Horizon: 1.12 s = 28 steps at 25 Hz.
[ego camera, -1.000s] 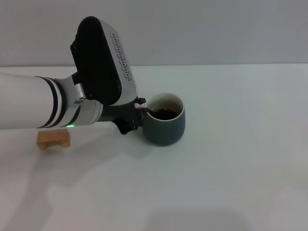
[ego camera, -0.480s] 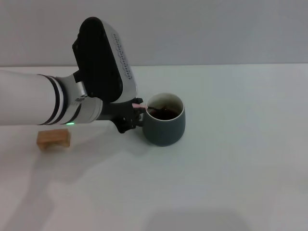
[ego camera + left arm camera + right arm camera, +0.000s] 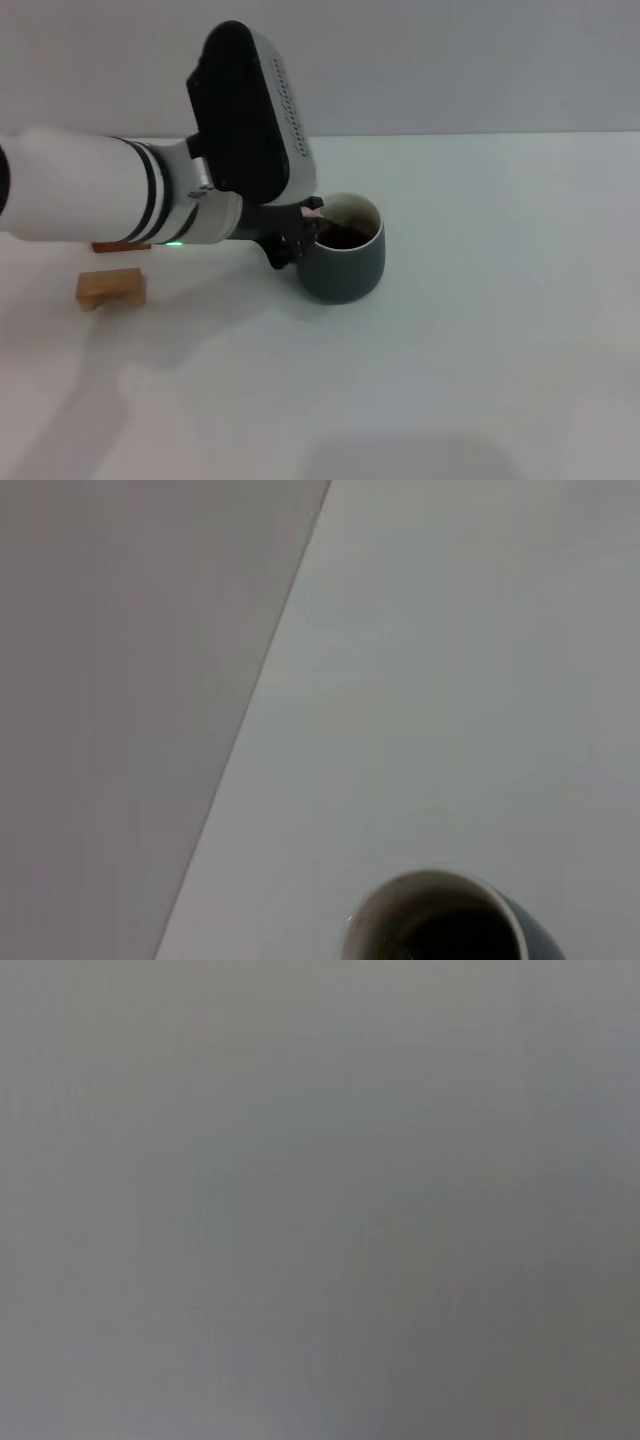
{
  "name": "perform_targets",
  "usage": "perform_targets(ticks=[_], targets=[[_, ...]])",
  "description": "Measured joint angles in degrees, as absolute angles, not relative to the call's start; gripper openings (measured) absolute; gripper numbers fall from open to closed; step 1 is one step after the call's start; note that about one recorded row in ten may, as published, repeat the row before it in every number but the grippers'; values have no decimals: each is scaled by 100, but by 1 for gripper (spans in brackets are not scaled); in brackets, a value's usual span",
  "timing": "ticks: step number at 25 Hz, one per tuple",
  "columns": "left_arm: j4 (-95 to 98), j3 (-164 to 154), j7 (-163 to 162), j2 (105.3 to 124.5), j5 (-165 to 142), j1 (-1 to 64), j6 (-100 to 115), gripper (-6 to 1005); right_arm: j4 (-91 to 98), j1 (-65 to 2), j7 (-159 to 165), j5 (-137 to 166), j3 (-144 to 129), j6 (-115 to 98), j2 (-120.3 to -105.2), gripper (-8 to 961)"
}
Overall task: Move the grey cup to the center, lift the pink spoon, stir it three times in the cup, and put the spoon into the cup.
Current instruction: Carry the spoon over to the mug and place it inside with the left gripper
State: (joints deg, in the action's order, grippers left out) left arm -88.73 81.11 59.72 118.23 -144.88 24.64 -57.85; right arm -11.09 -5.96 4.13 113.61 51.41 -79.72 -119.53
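Operator, your left gripper (image 3: 303,228) was at the grey cup (image 3: 342,262), pressed in against the rim from the cup's nine o'clock side. It was clenched on the pink spoon (image 3: 316,212): only a sliver of the pale pink handle showed above the dark fingers (image 3: 290,243), and the rest of the spoon ran down over the lip toward the dark brown liquid (image 3: 343,235), where its bowl could not be made out. The cup stood upright near the middle of the white table (image 3: 500,330), with its handle out of sight.

From the left wrist camera you had the cup's pale inner rim (image 3: 432,912) and the dark liquid below it, with bare table beyond and the grey wall (image 3: 120,680) alongside; the spoon and the fingers did not show there.

At about nine o'clock from the cup, well apart from it, a small wooden block (image 3: 111,287) lay on the table. A second, reddish block (image 3: 120,245) peeked out just under the left arm's white forearm (image 3: 90,190).

Your right gripper was out of view; its wrist camera gave only a flat grey field.
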Motion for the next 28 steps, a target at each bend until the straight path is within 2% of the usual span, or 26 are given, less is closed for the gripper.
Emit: perform_targets(ticks=[17, 28], targets=[[-9075, 7974, 5882, 11813, -14735, 2419, -6065, 214, -1099, -606, 413, 11361, 5141, -7951, -11944, 0], [-8909, 7980, 5837, 11834, -14774, 2675, -5966, 220, -1084, -598, 413, 11365, 5126, -7943, -11947, 0]])
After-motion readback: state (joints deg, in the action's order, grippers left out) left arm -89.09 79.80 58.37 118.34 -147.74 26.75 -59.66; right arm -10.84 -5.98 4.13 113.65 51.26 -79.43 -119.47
